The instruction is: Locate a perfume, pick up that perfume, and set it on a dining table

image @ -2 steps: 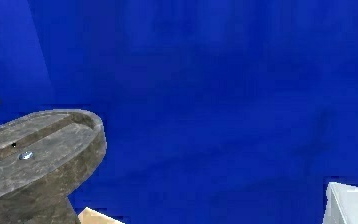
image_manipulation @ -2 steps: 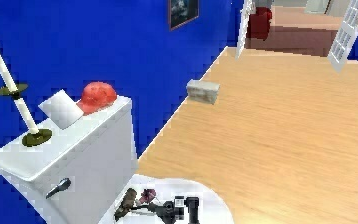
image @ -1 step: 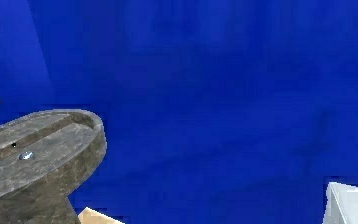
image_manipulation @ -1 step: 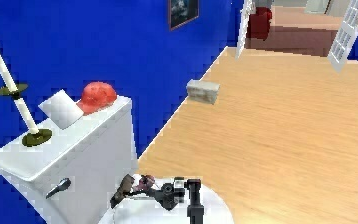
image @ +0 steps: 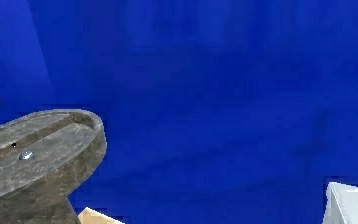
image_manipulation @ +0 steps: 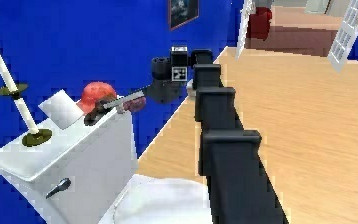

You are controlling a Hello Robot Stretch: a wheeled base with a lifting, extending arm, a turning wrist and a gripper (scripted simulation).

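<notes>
Pretty sure the red blob [image_manipulation: 91,96] with the rounded top is the perfume. It sits on the lid of the white toilet tank [image_manipulation: 82,150], around 9 o'clock in the arm side view, with a paper roll [image_manipulation: 57,108] just off its own 9 o'clock. The claw [image_manipulation: 117,103] points in at it from its 3 o'clock side, and I can't tell if it's got hold of anything. My guess is it's small, light, rigid and glassy, so slippery and breakable. I'd take it low on the body rather than by the cap, and go gently.
</notes>
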